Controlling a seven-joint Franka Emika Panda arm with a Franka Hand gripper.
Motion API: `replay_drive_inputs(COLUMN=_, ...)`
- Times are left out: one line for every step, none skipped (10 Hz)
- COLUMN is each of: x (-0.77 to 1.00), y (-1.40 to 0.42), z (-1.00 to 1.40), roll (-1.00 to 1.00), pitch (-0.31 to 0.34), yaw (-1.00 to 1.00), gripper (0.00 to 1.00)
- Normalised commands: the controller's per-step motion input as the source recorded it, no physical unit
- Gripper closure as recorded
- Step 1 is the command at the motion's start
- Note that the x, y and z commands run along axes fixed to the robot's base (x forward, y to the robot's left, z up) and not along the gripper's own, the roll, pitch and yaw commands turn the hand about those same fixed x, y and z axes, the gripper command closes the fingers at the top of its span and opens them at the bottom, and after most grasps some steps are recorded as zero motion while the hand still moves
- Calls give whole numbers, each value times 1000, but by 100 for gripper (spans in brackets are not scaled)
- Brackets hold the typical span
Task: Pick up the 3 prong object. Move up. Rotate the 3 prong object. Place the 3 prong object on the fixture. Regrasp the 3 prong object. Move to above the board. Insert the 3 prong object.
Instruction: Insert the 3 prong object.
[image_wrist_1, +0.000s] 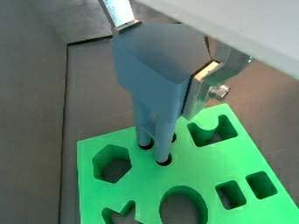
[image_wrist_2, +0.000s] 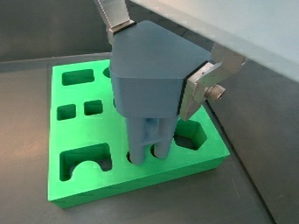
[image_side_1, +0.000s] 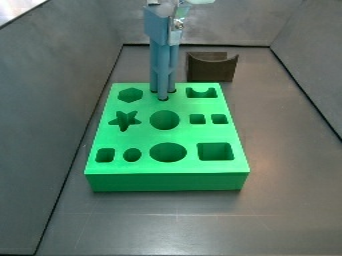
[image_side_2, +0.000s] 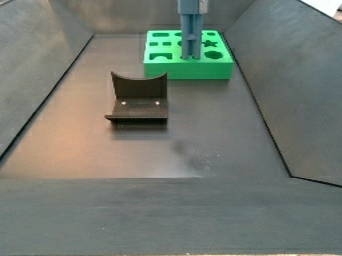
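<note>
I read the jaws as clenched on the 3 prong object (image_side_1: 162, 55), which the gripper (image_side_1: 163, 12) holds upright, prongs entering holes at the board (image_side_1: 227, 168) far edge. Any tilt could jam the prongs.

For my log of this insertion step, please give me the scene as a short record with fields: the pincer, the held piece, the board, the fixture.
pincer: at the top of the 3 prong object, over the board's far side; fingers closed on its wide upper part
3 prong object: upright, blue-grey, prongs down in the board's holes in both wrist views
board: bright green, flat on the floor, with star, hexagon, circle, square and oval cut-outs
fixture: dark block, apart from the board, nothing on it
</note>
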Motion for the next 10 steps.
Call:
replay_drive_inputs(x=0, y=-46, z=-63, roll=-26, pitch=-73, yaw=74, gripper=100)
replay_drive_inputs(x=0, y=-37, z=-77, roll=-20, pitch=-71, yaw=63, gripper=100)
replay_drive_inputs(x=0, y=-26, z=-51, roll=-26, pitch=-69, yaw=71, gripper=100)
replay_drive_inputs(x=0, y=-17, z=-114, roll=-7, pitch=-63, yaw=100, gripper=100)
replay_drive_inputs(x=0, y=-11, z=-129, roll=-13, pitch=-70, yaw=134, gripper=100)
replay_drive_inputs(x=0, y=-46, z=-151, roll=-49, pitch=-101, yaw=114, gripper=100)
replay_drive_inputs(x=0, y=-77, z=-189, roll=-57, pitch=-136, yaw=71, gripper=100)
replay_drive_inputs(x=0, y=-63, z=-177, roll=-40, pitch=-119, yaw=46, gripper=100)
replay_drive_inputs(x=0, y=-29, z=-209, roll=-14, pitch=-87, yaw=0, gripper=100)
replay_drive_inputs(x=0, y=-26, z=-463, roll=0, pitch=-74, yaw=0, gripper=100)
